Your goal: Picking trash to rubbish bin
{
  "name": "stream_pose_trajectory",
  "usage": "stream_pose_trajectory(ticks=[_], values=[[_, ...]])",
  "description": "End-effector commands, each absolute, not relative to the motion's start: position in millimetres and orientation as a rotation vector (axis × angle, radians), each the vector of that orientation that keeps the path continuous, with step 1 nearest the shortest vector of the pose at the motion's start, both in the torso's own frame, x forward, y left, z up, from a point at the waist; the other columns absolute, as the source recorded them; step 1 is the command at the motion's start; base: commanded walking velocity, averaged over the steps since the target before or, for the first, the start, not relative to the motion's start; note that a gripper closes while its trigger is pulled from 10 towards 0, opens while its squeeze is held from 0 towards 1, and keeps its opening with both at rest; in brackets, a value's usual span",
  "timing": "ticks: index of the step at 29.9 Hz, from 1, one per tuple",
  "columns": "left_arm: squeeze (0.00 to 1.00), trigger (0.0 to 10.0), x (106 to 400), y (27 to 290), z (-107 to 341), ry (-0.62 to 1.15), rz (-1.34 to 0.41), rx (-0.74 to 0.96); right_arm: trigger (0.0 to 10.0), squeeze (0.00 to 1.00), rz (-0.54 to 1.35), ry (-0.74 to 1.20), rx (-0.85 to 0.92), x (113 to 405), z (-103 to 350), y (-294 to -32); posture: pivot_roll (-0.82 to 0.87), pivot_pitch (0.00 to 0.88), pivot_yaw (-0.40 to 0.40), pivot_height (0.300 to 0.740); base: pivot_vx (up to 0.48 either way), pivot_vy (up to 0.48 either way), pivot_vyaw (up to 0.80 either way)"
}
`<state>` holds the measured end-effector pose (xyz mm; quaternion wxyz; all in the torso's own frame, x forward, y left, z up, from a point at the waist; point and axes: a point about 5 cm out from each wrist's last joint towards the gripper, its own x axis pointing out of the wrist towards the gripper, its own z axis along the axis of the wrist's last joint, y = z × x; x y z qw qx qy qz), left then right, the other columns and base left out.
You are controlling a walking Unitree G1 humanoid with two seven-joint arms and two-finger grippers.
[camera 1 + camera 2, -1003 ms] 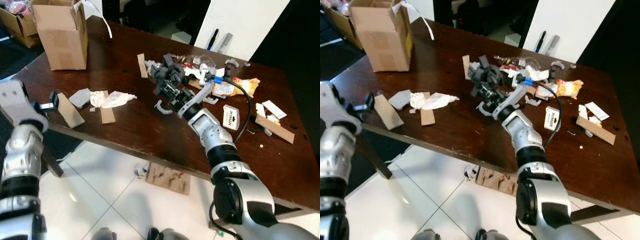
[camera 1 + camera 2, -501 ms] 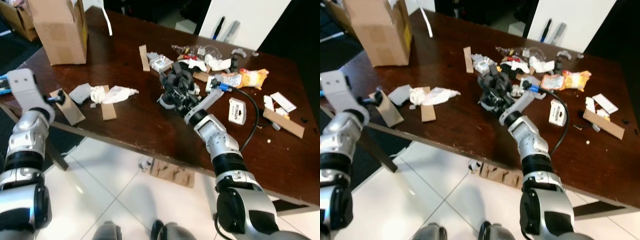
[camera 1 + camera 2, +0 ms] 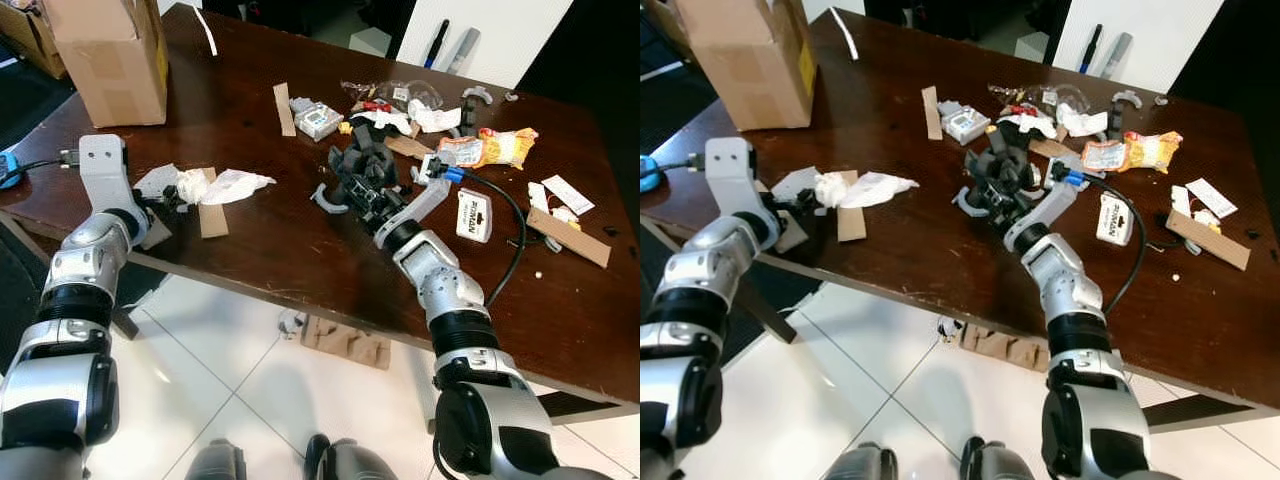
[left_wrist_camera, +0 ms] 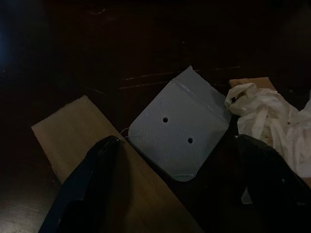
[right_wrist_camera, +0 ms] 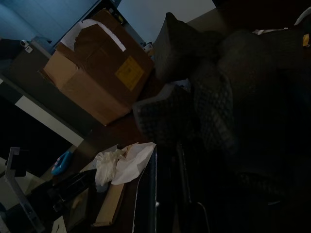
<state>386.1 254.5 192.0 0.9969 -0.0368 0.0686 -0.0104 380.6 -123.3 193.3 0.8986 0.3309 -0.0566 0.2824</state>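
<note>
Dark wooden table (image 3: 250,250) strewn with trash; cardboard box (image 3: 105,55) at 10 o'clock. Right gripper (image 3: 362,180), table centre, has its jaws pinched on a bundle of dark foam pieces (image 3: 360,160). Left gripper (image 4: 170,194), at 9 o'clock, has jaws spread over a grey plastic piece, with a cardboard strip (image 4: 97,160) and crumpled tissue (image 4: 267,121) just beside it. Step in hand, as judged: collecting. Next: closing on the plastic piece, then carrying both loads to a bin.

Dark wood table (image 3: 250,250), glossy white tile floor (image 3: 230,400), white wall panel (image 3: 500,30) behind.
</note>
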Motion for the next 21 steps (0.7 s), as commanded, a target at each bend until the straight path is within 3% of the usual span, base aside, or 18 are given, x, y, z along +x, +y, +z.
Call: stream_pose_trajectory(ticks=[1, 10, 11, 21], values=[[0.00, 10.0, 382, 250, 165, 0.253, -0.016, -0.092, 10.0, 0.00, 0.564, -0.096, 0.684, 378, 187, -128, 0.14, 0.255, -0.078, 0.740, 0.000, 0.000, 0.00], [0.00, 10.0, 377, 260, 156, 0.307, 0.031, -0.080, 10.0, 0.00, 0.547, -0.083, 0.674, 378, 187, -128, 0.14, 0.255, -0.085, 0.740, 0.000, 0.000, 0.00], [0.00, 0.0, 377, 262, 155, 0.311, 0.037, -0.074, 10.0, 0.00, 0.544, -0.080, 0.672, 378, 187, -128, 0.14, 0.253, -0.087, 0.740, 0.000, 0.000, 0.00], [0.00, 0.0, 378, 265, 158, 0.302, 0.055, -0.075, 10.0, 0.00, 0.538, -0.074, 0.669, 378, 187, -129, 0.14, 0.242, -0.092, 0.740, 0.000, 0.000, 0.00]])
